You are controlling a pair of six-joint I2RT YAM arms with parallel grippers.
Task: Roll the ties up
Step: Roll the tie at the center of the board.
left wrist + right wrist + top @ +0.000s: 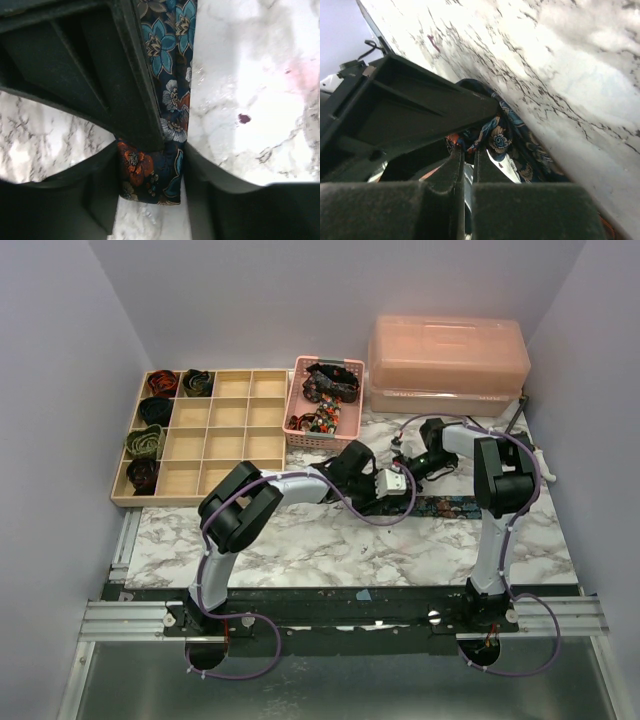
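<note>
two arms meet over the middle of a marble table [300, 545]. one floral tie [172, 95] lies flat there, running toward the right side of the top view. in the left wrist view the left gripper [150, 146] stands partway open, and the tie's folded end fills the gap, touching both fingers [100, 195]. the right gripper [468, 152] has its two fingers drawn almost together, tips right at the same tie; whether any cloth is pinched between them cannot be told. at the upper left of the top view a divided wooden tray [230, 445] holds five coiled ties [145, 441]: four down the leftmost column, one at the top of the second. one pink basket [296, 392] at upper centre holds a tangle of loose ties, too jumbled to count. one lidded plastic box [447, 355] sits at the upper right.
</note>
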